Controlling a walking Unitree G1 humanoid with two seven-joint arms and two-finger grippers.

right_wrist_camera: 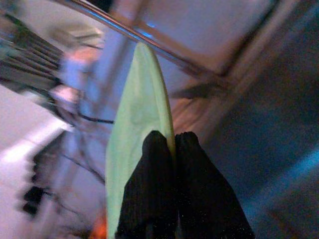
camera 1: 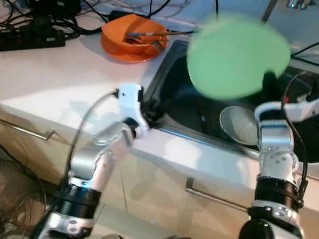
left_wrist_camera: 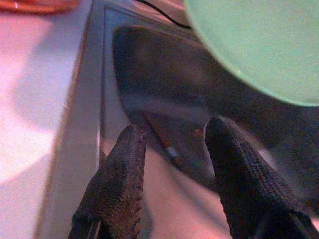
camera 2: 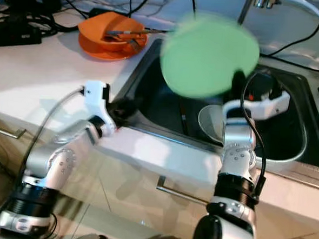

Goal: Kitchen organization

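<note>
Right gripper [right_wrist_camera: 174, 144], its two black fingers pinched tight on the rim of a round pale-green plastic plate [camera 1: 238, 56], holds that plate lifted above the dark stainless-steel sink basin [camera 1: 174, 96]; the plate's blurred outline suggests motion. Left gripper [left_wrist_camera: 172, 142] rests at the near-left corner of the sink, fingers parted with nothing between them, aimed roughly level toward the basin.

Step in hand, as judged: one dish is being taken out of the sink for sorting. Where it is bound cannot be read from these views. The next move likely calls for carrying the plate clear of the sink rim and the tap [camera 1: 298, 2] behind the sink, then setting it down flat on the white countertop [camera 1: 53, 80] left of the sink, perhaps near the orange dishes.

Count of items:
- green plates: one, in the right gripper's grasp;
- pale ceramic bowls [camera 1: 239, 124]: one, lying in the sink beneath the plate;
- orange dishes [camera 1: 133, 39]: two, a bowl standing on a plate, on the countertop left of the sink, holding utensils whose number cannot be told;
- black power strips [camera 1: 26, 38]: one, further left of the sink, with cables.
</note>
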